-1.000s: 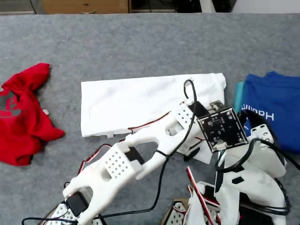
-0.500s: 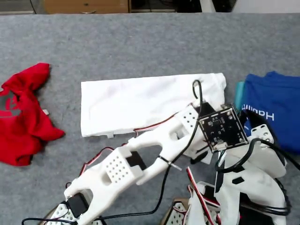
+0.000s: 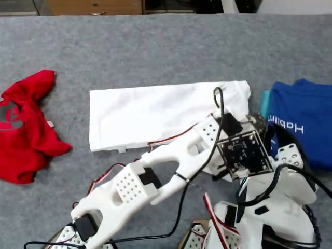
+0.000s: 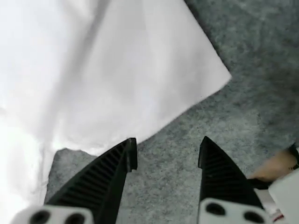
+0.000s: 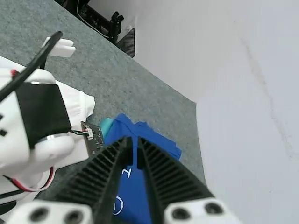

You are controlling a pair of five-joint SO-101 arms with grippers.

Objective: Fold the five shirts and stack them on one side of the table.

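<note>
At mid-table the white fabric shirt (image 3: 150,114), folded into a long rectangle, is laid flat; the black-jawed left gripper (image 4: 168,151) is held open and empty beside its near right corner. Being soft, light cloth, it is best pinched there

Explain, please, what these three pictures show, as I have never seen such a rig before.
Two white robots, the left arm and the right arm, stand at a grey-covered table. One picture looks down from a fixed camera; the other two come from a camera on each arm's wrist. On the table lie a flattened white shirt, a crumpled red shirt and a blue shirt. The left end effector is open just above the white shirt's edge; the right end effector is shut, near the blue shirt. Neither holds anything.
</note>
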